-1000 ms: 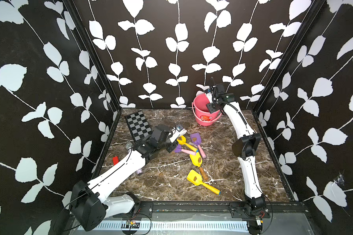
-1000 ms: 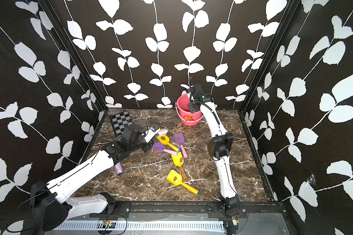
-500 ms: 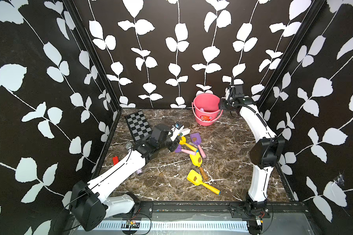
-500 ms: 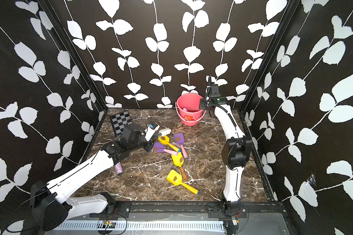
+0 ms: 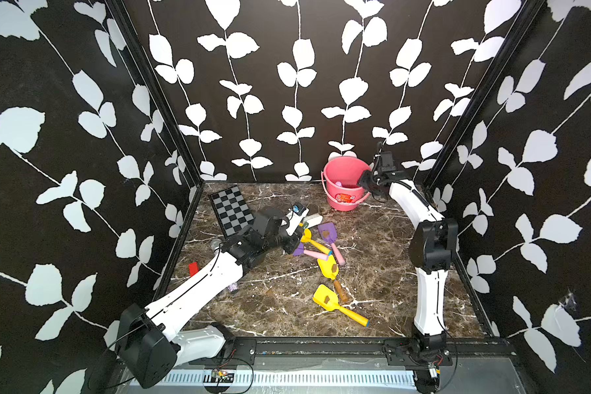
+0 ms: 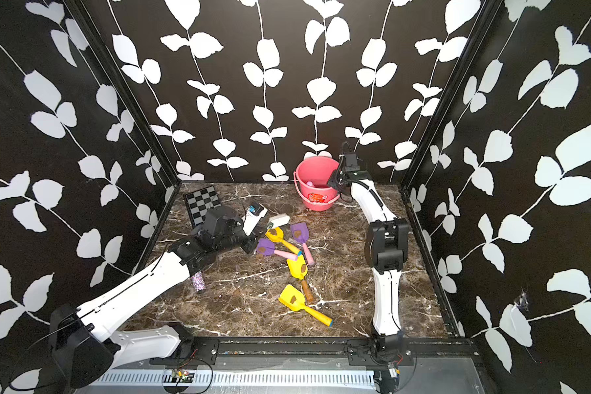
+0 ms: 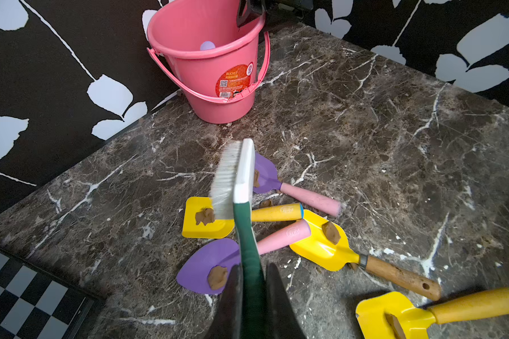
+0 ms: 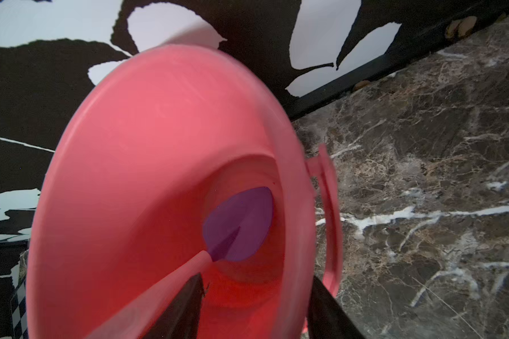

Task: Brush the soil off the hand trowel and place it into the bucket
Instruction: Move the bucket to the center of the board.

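Our left claw (image 7: pixel 254 267) is clenched on the brush (image 7: pixel 243 173) by its green handle, bristles above a yellow trowel (image 7: pixel 200 232) that bears soil (image 7: pixel 204 216) on the desk (image 7: pixel 394 146). Our right claw (image 8: pixel 256 278) is released, jaws astride the wall of the bucket (image 7: pixel 206 67). A purple trowel (image 8: pixel 241 226) lies inside the bucket. The label (image 7: pixel 234 80) reads "BUCKET" above a QR code and a barcode.

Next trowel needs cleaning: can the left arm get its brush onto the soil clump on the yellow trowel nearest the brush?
Likely yes. The left gripper is shut on the brush, whose bristles sit beside the soil clump on that yellow trowel; nothing lies between them.
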Tool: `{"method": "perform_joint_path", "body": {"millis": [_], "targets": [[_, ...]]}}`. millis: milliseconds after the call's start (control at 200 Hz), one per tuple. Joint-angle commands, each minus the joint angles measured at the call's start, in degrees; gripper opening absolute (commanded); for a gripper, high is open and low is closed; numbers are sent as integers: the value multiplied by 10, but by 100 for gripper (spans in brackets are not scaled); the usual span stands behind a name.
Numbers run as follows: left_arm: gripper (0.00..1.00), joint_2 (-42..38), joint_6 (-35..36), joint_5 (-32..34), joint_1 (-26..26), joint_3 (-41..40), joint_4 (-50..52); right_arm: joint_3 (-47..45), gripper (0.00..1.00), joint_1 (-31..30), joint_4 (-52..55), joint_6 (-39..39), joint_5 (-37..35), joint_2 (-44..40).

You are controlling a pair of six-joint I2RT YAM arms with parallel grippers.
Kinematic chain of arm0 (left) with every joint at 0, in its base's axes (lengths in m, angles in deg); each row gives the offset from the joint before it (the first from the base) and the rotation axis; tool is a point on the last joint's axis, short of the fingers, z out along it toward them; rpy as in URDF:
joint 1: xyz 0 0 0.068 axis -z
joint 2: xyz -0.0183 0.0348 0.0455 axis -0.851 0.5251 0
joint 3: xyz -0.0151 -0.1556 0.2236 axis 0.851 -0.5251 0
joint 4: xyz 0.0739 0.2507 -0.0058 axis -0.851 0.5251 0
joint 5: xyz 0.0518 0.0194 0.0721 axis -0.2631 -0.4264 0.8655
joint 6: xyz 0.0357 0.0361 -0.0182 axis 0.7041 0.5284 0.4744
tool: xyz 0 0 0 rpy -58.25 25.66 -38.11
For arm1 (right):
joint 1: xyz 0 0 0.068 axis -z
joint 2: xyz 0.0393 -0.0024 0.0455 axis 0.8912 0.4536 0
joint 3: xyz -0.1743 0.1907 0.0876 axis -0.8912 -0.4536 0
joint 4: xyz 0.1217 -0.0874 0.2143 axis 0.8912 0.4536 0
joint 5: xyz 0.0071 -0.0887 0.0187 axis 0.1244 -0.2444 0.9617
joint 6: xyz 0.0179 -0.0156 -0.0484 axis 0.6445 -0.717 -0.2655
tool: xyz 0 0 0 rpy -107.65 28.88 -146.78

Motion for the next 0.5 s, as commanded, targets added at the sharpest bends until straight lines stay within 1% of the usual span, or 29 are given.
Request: {"method": "perform_joint_path", "body": {"millis": [0,130,205,420,495], "targets": [[0,-20,-3,-7,-2,13,-15,26,46,1,-6,48,-23,7],[0,-20,-3,-9,-2,11,-14,32,31,1,4,61,-47,10],[0,-23,-2,-7,-2,9,-15,36,25,1,14,57,-60,8],[0,-35,1,-8,-2,1,-17,17,11,2,28,31,-89,-21],[0,-40,2,-7,-2,-1,-13,9,8,5,33,23,-90,-33]]}}
